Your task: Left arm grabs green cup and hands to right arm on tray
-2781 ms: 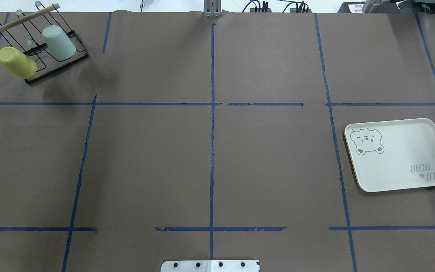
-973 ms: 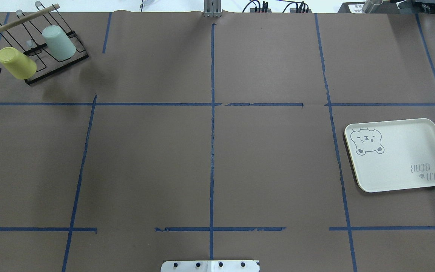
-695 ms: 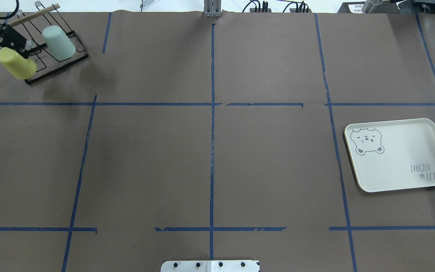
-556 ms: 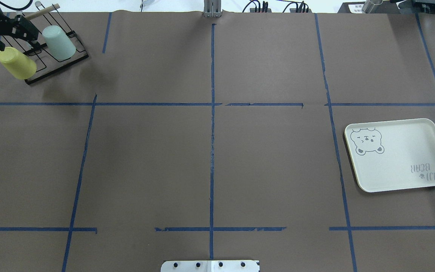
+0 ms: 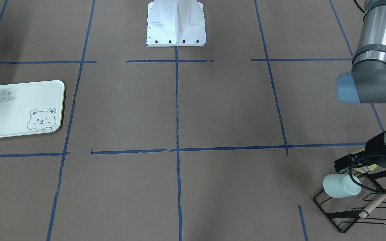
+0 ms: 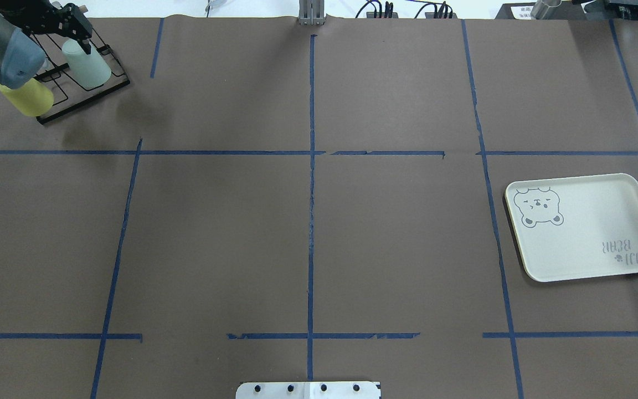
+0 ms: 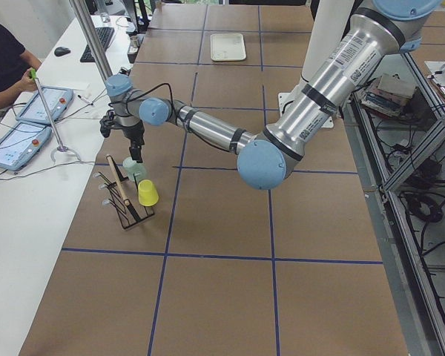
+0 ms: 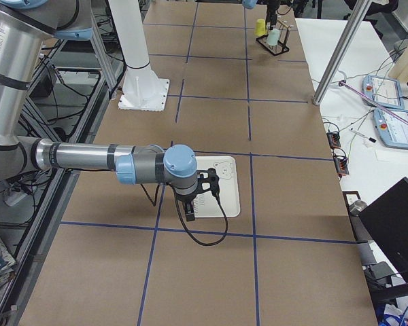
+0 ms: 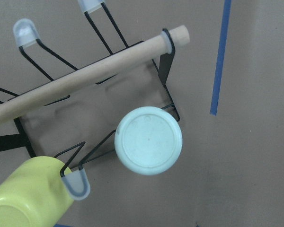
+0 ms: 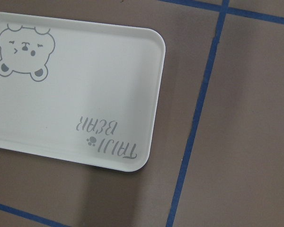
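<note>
Hovering over the wire rack [image 6: 89, 98], the left end effector [image 6: 70, 25] sits just above the green cup [image 6: 86, 62]. The cup hangs mouth-down and tilted on the rack's wire. Its closed round base points up at the end effector, and in the left wrist view it lies a little right of and below the middle. That lean probably explains the steep approach: the cup looks as if it must be drawn off along its own axis, not lifted straight up. I can make out no contact between them, and the cup rests wholly on the rack.

Whether the left fingers stand apart or together I cannot tell. The wrist view shows none of them, and the other views show only a dark mass. The yellow-green cup [image 9: 28, 198] sits beside the target, off to the lower left of the end effector's line. The rack's wooden rod [image 9: 85, 78] crosses just beyond the green cup's base. Both look close enough to be caught during a grasp.

The right end effector [image 8: 194, 207] hangs over the tray [image 10: 85, 61], well apart from the cup at the far end of the worktop [image 6: 396, 238]. It is presumably parked there to receive the cup. Its finger state cannot be told either. The tray under it holds nothing, so the hand-over is not yet begun.
</note>
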`<state>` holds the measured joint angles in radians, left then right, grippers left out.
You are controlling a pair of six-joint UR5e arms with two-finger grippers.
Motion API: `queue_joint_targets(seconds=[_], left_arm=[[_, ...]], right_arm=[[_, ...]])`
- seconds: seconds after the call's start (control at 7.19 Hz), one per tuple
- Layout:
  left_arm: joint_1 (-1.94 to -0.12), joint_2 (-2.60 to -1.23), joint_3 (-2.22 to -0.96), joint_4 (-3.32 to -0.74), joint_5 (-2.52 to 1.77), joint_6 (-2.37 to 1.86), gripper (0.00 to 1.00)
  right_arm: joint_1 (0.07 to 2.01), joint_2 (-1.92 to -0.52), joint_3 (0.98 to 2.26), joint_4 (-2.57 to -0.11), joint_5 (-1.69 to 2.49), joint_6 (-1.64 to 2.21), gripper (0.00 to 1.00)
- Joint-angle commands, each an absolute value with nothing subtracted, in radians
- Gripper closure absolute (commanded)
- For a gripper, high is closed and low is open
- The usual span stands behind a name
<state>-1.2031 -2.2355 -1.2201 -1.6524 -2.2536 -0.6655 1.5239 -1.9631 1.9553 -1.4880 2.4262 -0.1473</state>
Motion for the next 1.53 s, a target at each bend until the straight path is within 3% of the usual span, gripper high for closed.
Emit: queue_joint_targets(seconds=[0.0, 1.11, 1.39], left_arm=[[-1.203, -2.275, -1.139, -1.693, -2.253, -0.678, 0.00], [-1.183, -2.307, -0.994, -1.807, -2.244, -0.704, 0.01], [-1.171, -2.306, -0.992, -1.807, -2.231, -0.704, 0.10]], right_arm=[[1.514, -1.963, 1.956, -1.488, 2.427, -0.147, 0.00], [1.505, -1.962, 1.954, -1.488, 2.428, -0.147, 0.00], [1.505, -1.962, 1.954, -1.488, 2.434, -0.147, 0.00]])
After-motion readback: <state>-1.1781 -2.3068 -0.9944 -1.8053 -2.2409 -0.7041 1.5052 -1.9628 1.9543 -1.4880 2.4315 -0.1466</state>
